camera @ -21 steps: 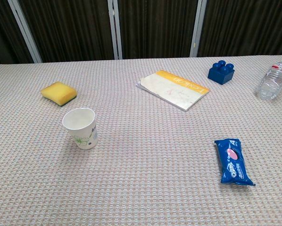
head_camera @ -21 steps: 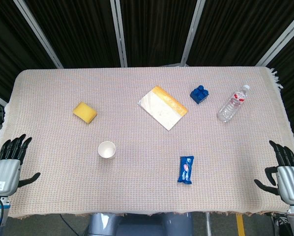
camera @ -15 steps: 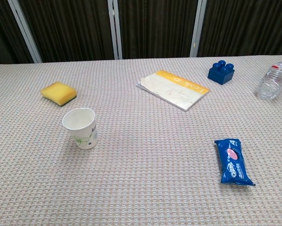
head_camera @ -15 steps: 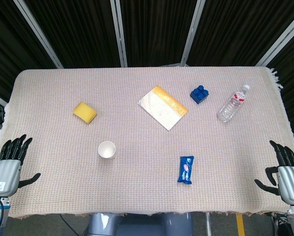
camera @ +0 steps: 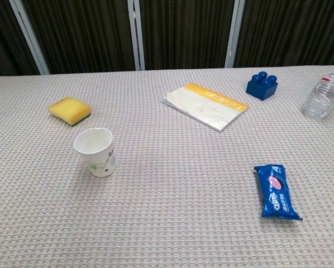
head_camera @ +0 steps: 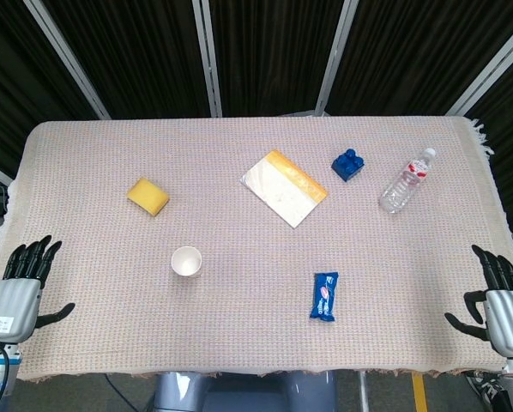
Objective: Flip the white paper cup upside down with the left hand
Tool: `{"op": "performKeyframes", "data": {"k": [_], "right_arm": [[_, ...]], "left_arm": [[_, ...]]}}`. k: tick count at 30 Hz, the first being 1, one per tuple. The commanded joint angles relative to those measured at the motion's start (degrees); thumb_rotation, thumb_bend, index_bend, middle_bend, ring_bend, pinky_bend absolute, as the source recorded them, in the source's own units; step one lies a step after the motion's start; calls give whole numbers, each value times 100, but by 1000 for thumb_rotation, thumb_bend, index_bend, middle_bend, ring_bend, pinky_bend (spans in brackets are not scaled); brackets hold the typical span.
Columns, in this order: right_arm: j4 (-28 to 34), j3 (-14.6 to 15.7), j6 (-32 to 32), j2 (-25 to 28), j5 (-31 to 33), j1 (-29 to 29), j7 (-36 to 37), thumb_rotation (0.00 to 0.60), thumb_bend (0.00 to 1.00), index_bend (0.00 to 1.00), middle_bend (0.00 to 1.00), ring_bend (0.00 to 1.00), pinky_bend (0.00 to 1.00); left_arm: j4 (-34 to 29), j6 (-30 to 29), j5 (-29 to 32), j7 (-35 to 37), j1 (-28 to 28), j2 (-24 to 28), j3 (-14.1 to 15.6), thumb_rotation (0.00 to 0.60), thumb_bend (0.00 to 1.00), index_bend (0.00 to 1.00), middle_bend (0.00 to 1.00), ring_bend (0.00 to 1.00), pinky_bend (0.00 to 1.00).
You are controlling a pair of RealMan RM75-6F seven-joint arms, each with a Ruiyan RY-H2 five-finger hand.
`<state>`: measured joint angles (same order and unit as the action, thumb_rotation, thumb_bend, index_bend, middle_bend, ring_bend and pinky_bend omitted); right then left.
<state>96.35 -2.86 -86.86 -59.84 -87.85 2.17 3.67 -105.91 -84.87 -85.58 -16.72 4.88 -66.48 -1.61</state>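
Observation:
The white paper cup (head_camera: 186, 261) (camera: 95, 152) stands upright, mouth up, on the woven tablecloth, left of centre; a small floral print shows on its side in the chest view. My left hand (head_camera: 18, 292) hangs off the table's front left corner, far from the cup, fingers spread and holding nothing. At the front right corner my right hand (head_camera: 498, 296) is likewise open and empty. Neither hand shows in the chest view.
A yellow sponge (head_camera: 147, 196) lies behind the cup to the left. A yellow-edged notebook (head_camera: 284, 187), a blue toy brick (head_camera: 348, 165) and a lying water bottle (head_camera: 407, 180) sit at the back right. A blue snack packet (head_camera: 325, 296) lies front right.
My left hand has shifted slightly to the right toward the table's middle. Everything else stays where it was.

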Motion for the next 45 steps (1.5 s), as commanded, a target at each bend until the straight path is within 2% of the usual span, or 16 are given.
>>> {"op": "performKeyframes", "data": {"k": [1,4,9,18,24,29,36,41,45], "right_arm": [[12,4,-12,5,-8,-8,2,600,43,1000,0,0,0],[13,12,-10,9,-5,-15,-7,600,44,1000,0,0,0],[38,30,3,9,-27,-14,-46,600,45,1000,0,0,0],[35,16,42,37,44,-13,-7,600,45,1000,0,0,0],[27,-1,24,66,64,-22,59,600,45,1000,0,0,0],[0,-5,77,79,93,-6,133,600,45,1000,0,0,0],[-25,-28,92,89,140,-3,202,600,45,1000,0,0,0],[-51,-66,80,98,191,-4,253,600,44,1000,0,0,0],[-68,-76,73,103,204,-9,293,600,45,1000,0,0,0]], "left_arm": [[-83,105,8,-58,66,14,-1,600,7,0,0,0,0],[-194,338,66,-219,222,25,-46,600,10,0,0,0,0],[-476,1014,422,-789,736,-63,-297,600,9,0,0,0,0],[-722,1884,1754,-2223,1680,-702,-786,600,11,0,0,0,0],[-633,2204,2649,-2794,2215,-1178,-979,600,12,27,0,0,0],[-430,2233,3468,-3278,2679,-1694,-1031,600,12,73,0,0,0],[-23,2086,4250,-3708,3219,-2252,-1069,600,13,138,0,0,0],[95,1938,4523,-3863,3446,-2428,-1014,600,54,269,0,0,0],[89,1841,4601,-3870,3517,-2422,-969,600,71,294,0,0,0]]}}
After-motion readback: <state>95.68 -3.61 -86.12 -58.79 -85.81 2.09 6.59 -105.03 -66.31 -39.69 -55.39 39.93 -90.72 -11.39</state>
